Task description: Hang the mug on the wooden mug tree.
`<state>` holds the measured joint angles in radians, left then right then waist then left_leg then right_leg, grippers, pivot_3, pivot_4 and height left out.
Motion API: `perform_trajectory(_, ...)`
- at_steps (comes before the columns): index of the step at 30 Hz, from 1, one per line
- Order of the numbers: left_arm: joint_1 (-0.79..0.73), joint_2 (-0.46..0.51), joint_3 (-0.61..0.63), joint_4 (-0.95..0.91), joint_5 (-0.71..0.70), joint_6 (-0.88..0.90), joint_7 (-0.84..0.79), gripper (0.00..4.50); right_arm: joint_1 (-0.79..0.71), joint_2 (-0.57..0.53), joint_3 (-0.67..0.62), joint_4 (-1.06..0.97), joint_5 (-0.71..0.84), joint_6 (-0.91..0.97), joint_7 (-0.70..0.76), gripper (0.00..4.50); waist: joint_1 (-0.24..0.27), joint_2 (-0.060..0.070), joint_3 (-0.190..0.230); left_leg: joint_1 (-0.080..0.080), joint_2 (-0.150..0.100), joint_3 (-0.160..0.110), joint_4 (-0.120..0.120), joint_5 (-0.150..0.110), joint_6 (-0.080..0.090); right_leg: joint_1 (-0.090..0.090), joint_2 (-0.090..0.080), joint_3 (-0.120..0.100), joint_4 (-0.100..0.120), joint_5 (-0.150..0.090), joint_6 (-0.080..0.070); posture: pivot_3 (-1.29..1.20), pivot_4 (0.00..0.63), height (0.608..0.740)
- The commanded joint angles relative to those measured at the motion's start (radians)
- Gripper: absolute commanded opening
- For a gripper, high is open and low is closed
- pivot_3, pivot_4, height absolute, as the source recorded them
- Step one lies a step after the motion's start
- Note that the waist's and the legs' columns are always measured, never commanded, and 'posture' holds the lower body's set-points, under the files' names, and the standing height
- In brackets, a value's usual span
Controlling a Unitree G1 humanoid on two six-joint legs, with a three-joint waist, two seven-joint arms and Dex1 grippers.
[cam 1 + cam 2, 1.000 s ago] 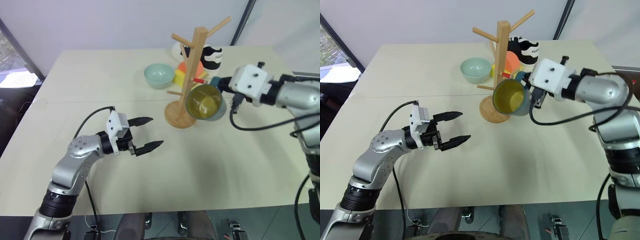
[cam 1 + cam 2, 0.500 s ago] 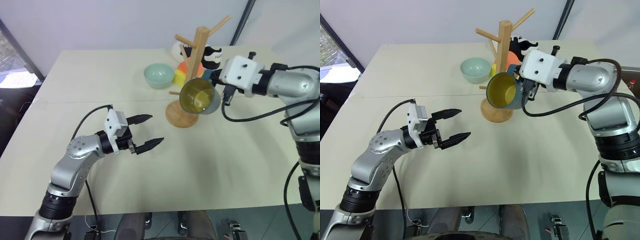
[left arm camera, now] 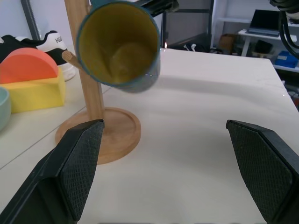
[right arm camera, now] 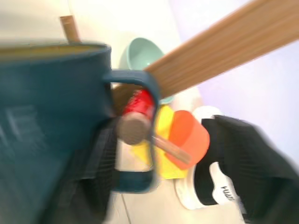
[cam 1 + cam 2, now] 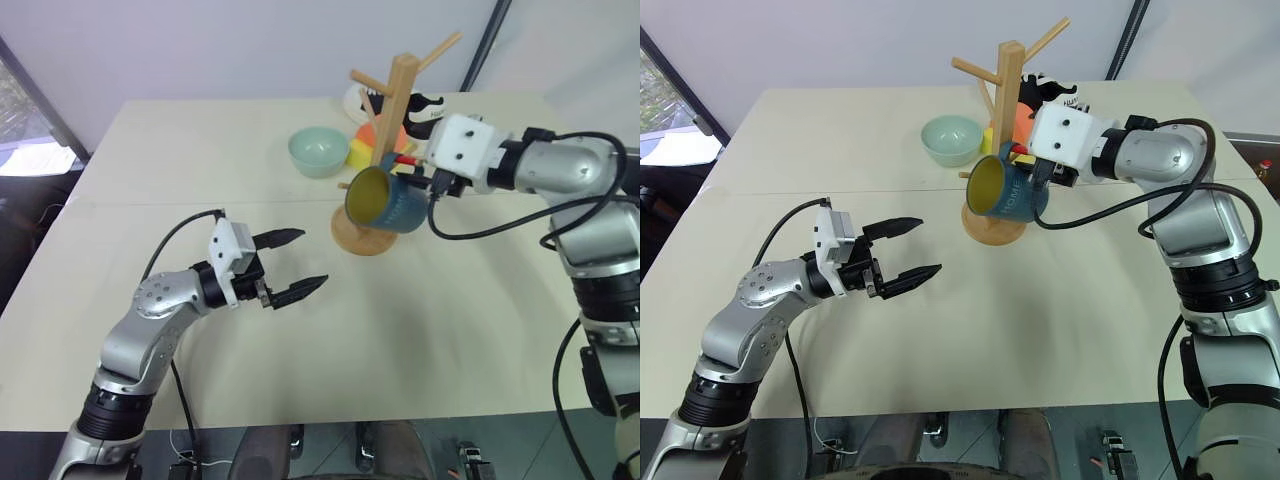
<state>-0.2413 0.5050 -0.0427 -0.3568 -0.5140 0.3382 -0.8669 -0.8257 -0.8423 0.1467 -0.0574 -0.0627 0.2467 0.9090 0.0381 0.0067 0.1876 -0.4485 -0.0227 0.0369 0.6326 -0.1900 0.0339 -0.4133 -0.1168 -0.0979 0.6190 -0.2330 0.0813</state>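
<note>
The mug [image 5: 384,199] hung tilted on the wooden mug tree [image 5: 385,150] — a peg passed through its handle. My right end effector [image 5: 1040,172] sat just behind the mug, fingers spread, not gripping. My left end effector [image 5: 300,265] hovered released over the worktop [image 5: 200,150], well apart.

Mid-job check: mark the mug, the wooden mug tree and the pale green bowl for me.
mug [image 5: 1012,194], right eye view, on its blue outer side.
wooden mug tree [image 5: 395,110], left eye view, on the upright pole.
pale green bowl [image 5: 319,152], left eye view, on the front of its rim.
</note>
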Motion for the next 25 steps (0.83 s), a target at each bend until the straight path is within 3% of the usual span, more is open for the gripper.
perform_trajectory(1,0.002,0.008,0.035,-0.034,-0.018,-0.006,0.007,4.5,0.03,-0.046,-0.13,-0.066,0.067,0.018,0.01,3.37,0.003,0.0,0.0,0.0,0.0,0.0,0.0,0.0,0.0,0.0,0.0,0.0,0.0,0.0,0.0,0.0,0.15,0.732)
perform_trajectory(5,0.017,-0.001,0.073,-0.015,-0.029,0.023,0.052,4.5,0.127,-0.029,-0.296,-0.076,0.2,0.101,-0.011,3.37,0.001,0.0,0.0,0.0,0.0,0.0,0.0,0.0,0.001,0.0,0.0,0.0,0.0,0.0,0.001,0.0,0.15,0.732)
perform_trajectory(11,0.06,-0.042,0.159,0.066,-0.008,0.033,0.187,4.5,0.34,0.118,-0.505,-0.056,0.418,0.183,-0.066,3.37,0.0,-0.001,0.0,0.005,0.001,0.0,0.0,-0.001,0.0,0.005,0.0,0.001,0.0,0.001,0.001,0.0,0.15,0.732)
perform_trajectory(17,0.123,-0.136,0.29,0.211,0.017,-0.033,0.355,4.5,0.516,0.308,-0.505,0.069,0.433,0.069,-0.15,3.37,-0.001,0.0,-0.001,0.006,0.002,0.001,0.0,0.0,0.0,0.004,0.0,0.002,0.0,0.002,0.003,0.0,0.15,0.732)
perform_trajectory(25,0.216,-0.155,0.314,0.216,0.064,-0.085,0.406,4.5,0.56,0.39,-0.437,0.201,0.4,-0.07,-0.18,3.37,-0.001,0.0,-0.001,0.006,0.002,0.003,0.0,-0.001,-0.001,0.003,-0.001,0.003,-0.001,0.003,0.001,0.0,0.15,0.732)
